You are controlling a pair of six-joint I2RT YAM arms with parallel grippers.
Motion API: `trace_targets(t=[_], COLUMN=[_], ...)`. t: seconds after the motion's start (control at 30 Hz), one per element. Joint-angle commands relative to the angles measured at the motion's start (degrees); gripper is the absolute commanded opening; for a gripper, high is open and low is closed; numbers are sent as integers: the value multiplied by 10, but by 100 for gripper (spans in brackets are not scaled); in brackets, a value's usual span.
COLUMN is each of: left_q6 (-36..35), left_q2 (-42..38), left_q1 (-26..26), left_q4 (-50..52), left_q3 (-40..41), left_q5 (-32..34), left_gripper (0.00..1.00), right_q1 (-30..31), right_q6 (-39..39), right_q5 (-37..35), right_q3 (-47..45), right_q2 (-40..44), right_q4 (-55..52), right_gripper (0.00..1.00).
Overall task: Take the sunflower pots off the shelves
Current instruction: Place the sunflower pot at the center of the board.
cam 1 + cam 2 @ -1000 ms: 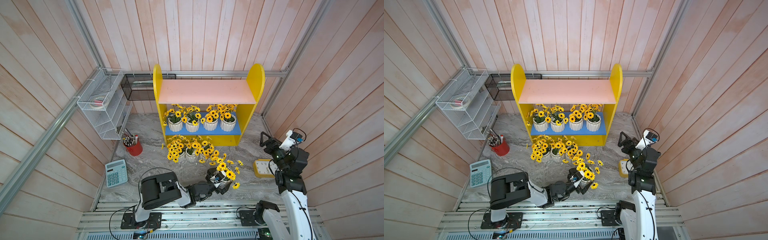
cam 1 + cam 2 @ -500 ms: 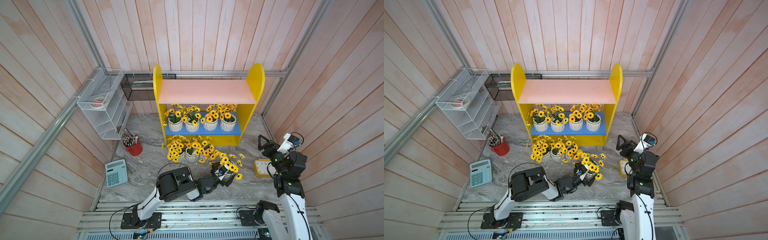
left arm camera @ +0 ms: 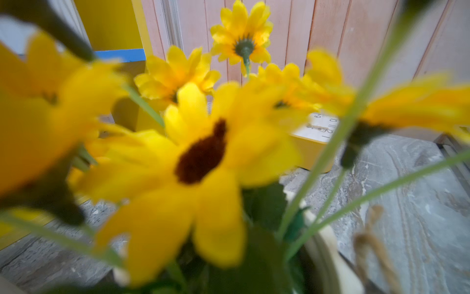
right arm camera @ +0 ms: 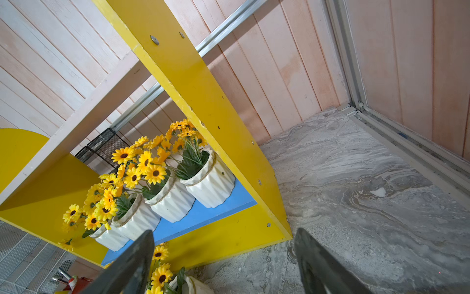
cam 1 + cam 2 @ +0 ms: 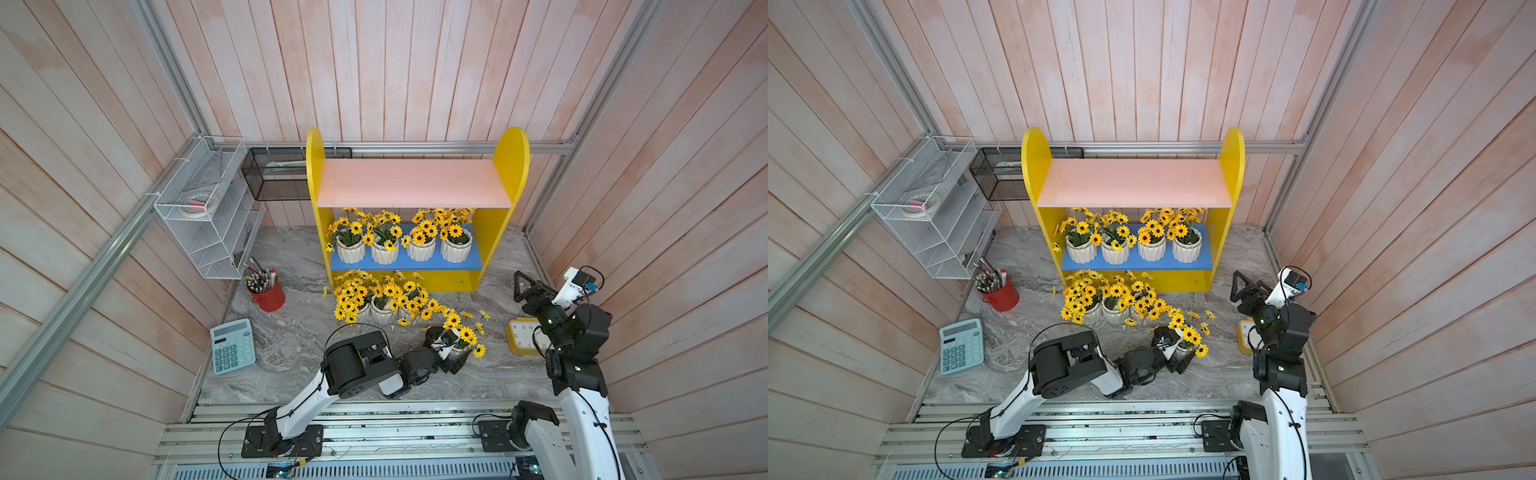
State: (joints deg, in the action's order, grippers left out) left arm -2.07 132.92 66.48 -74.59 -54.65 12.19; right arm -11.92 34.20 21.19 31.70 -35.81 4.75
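Observation:
The shelves (image 5: 509, 166) are a yellow unit whose pink upper board (image 5: 411, 189) is bare. Several sunflower pots (image 5: 419, 247) stand in a row on its blue lower board (image 4: 198, 216). Three more (image 5: 374, 309) are clustered on the floor in front. My left gripper (image 5: 451, 349) is low over the floor to their right, shut on another sunflower pot (image 5: 466, 334); its blooms (image 3: 201, 152) fill the left wrist view and hide the jaws. My right gripper (image 5: 519, 286) hangs open and holds nothing beside the shelves' right panel (image 4: 203, 101).
A yellow clock (image 5: 519, 336) lies on the floor under my right arm. A red pen cup (image 5: 268, 296) and a calculator (image 5: 232, 347) sit at the left. A white wire rack (image 5: 208, 212) and a black mesh basket (image 5: 282, 178) hang on the walls.
My left arm has swung a little to the right with the pot in its grip. My right gripper has drifted slightly left toward the shelves and stayed open.

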Motion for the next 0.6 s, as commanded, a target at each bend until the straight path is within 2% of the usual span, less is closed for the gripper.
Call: trace_targets(t=[0.0, 0.03, 0.07, 0.27, 0.57], left_q6=[8, 13, 15, 12, 25], left_q2=[10, 6, 1, -58, -174], left_q1=[-5, -5, -5, -4, 11], left_q4=[15, 19, 22, 42, 120], left_q3=[-6, -2, 2, 52, 131], left_q5=[-5, -1, 2, 3, -13], left_gripper=[76, 90, 99, 100, 100], right_q1=[7, 8, 10, 11, 25], right_q6=[-10, -10, -10, -11, -23], right_q5=[10, 10, 9, -19, -39], right_q3=[-10, -10, -10, -4, 23], right_q2=[5, 5, 5, 4, -2], right_q4=[11, 10, 8, -36, -131], right_gripper=[88, 89, 90, 94, 94])
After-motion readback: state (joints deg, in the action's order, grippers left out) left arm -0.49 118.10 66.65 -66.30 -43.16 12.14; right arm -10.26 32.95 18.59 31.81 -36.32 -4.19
